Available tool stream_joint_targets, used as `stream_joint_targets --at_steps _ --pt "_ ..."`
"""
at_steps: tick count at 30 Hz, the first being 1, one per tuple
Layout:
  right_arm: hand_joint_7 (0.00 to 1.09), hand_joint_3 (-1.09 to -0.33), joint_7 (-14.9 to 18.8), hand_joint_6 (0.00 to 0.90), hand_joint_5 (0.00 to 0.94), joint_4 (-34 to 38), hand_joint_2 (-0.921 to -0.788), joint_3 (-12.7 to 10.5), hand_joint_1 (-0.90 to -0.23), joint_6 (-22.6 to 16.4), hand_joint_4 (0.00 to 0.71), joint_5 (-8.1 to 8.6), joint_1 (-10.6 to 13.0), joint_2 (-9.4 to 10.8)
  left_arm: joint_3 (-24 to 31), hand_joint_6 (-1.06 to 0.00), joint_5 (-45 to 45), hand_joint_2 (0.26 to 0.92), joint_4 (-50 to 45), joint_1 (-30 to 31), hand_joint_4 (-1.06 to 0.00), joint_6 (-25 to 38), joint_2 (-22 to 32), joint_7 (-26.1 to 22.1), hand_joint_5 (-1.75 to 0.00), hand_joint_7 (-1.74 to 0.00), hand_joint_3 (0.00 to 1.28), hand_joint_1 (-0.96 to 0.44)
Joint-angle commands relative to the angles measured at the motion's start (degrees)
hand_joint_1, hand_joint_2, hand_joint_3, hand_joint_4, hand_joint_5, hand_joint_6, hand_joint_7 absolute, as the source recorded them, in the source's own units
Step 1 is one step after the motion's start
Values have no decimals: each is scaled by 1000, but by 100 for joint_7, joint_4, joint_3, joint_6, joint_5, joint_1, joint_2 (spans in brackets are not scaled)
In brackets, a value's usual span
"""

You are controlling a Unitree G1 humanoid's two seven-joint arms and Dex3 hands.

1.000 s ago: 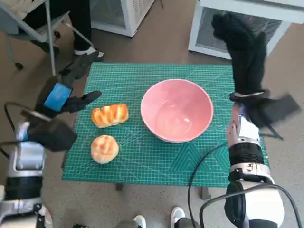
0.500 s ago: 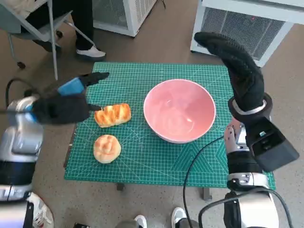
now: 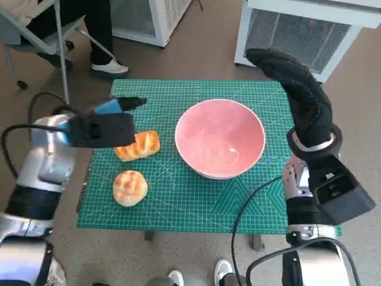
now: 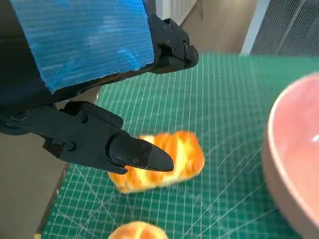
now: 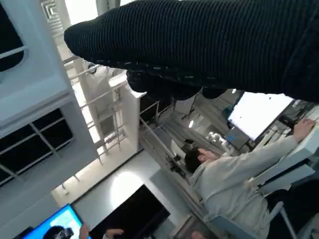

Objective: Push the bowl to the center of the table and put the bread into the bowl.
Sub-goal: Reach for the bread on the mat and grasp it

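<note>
Since a second ago the left hand has dropped and turned to hover over the oblong bread roll, while the right hand has tipped from upright to lean toward the bowl's far right. Nearest item: round bread bun, lying on the green cutting mat close to its left and near edges, apart from the roll just beyond it. Oblong roll: glazed, golden, lying flat; in the left wrist view a black fingertip stands in front of it, contact not determinable. Pink bowl: upright near the mat's middle, slightly right, holding nothing; bare mat on all sides, with a gap between it and the roll. Left hand: fingers spread, holding nothing, taped back upward. Right hand: gloved fingers extended and together, raised above the mat's far right corner, holding nothing. Beyond the table: a white ventilated cabinet and a person's shoe.
</note>
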Motion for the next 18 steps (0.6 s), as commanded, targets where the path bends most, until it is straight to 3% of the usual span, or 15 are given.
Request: stream_joint_targets --at_steps 1,18 --pt "54 -776 -71 330 7 -28 -921 49 -577 72 297 -126 135 -88 -204 -260 184 874 421 -265 -83 -114 -137 112 0 -2 1 -422" --pt "60 -778 -517 326 5 -22 -921 80 -573 53 300 -496 208 -144 -780 -315 628 880 1689 -546 -125 -320 -686 499 -12 -22 2 -437"
